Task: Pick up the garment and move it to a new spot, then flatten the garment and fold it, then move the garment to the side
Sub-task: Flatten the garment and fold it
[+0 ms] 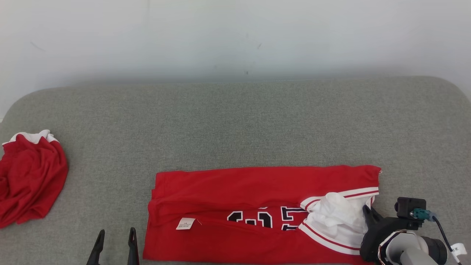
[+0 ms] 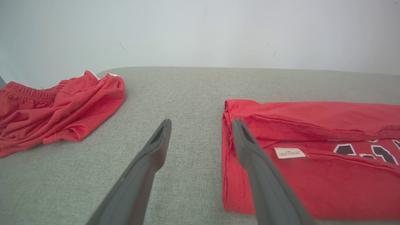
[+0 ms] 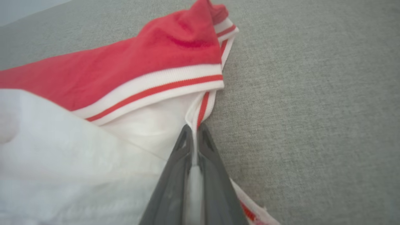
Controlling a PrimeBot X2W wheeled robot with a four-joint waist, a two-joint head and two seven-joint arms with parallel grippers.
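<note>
With its jaws pinched on the striped trim, the right gripper (image 3: 196, 131) grips the red jersey (image 1: 257, 191), half-folded on the grey couch (image 1: 257, 121), seemingly to continue the fold. The left gripper (image 1: 116, 235) waits agape beside the hem.

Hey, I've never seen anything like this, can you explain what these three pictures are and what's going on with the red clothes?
They come from a two-armed robot. One camera sits on its head; one rides on each wrist, looking along that arm's two dark fingers. A red jersey, partly folded, lies on a grey padded surface, with crumpled red shorts off to the robot's left. The right gripper has pinched the jersey's white trimmed edge. The left gripper is open, holding nothing, at the jersey's other end.
</note>
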